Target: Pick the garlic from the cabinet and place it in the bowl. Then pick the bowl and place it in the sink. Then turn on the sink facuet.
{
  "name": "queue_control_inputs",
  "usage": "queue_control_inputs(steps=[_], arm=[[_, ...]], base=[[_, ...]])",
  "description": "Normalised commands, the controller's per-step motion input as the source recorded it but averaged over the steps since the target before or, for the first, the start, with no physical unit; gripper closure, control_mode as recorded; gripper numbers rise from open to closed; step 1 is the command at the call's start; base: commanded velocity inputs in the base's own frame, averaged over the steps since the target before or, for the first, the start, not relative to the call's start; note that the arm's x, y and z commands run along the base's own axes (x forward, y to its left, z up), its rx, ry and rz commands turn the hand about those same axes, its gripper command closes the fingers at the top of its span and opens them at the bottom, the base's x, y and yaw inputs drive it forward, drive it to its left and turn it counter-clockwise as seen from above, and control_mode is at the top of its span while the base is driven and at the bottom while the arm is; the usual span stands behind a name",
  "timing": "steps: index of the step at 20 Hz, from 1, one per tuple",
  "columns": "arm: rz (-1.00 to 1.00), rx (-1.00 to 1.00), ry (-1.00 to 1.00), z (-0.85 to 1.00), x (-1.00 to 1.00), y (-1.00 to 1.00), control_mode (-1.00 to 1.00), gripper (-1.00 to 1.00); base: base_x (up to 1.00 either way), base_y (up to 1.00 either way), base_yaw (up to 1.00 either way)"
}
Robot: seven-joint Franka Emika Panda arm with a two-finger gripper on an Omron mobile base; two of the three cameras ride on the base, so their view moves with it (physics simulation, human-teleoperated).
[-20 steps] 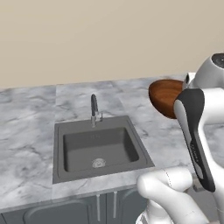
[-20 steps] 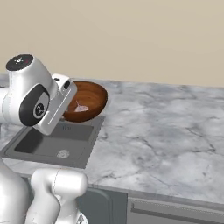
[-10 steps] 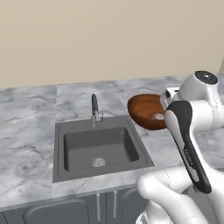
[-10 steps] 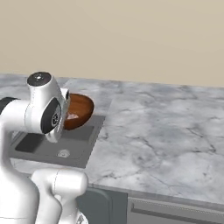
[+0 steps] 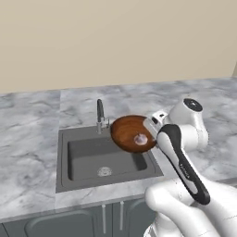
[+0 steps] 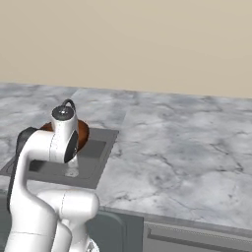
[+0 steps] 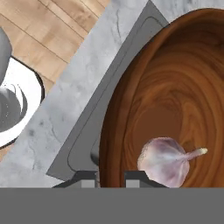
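I keep the gripper [image 7: 110, 175] closed on the rim of the bowl [image 5: 132, 133], tilted at frame centre above the sink [image 5: 92, 157], garlic [image 5: 140, 138] inside, so it can go down there.

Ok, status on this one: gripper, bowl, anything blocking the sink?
Gripper shut on bowl rim. Bowl tilted, held above sink right side, garlic inside. Faucet stands behind, apart from the bowl; basin below looks free.
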Motion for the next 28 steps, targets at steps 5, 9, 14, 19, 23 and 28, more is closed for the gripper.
queue_control_inputs(steps=[5, 9, 14, 19, 23, 28], arm=[[0.22, -0.12, 0.05, -0.59, 0.54, 0.35, -1.0, 1.0], [0.15, -0.07, 0.02, -0.55, 0.43, 0.35, -1.0, 1.0], [0.13, -0.04, 0.04, -0.61, 0.64, 0.35, -1.0, 1.0], [0.09, 0.0, 0.15, -0.8, 0.65, 0.05, -1.0, 1.0], [0.04, 0.0, 0.09, -0.64, 0.86, 0.06, -1.0, 1.0], [0.02, -0.04, 0.02, -0.51, 0.94, 0.31, -1.0, 1.0]], base=[[0.0, 0.0, 0.0], [0.0, 0.0, 0.0], [0.0, 0.0, 0.0], [0.0, 0.0, 0.0], [0.0, 0.0, 0.0], [0.0, 0.0, 0.0]])
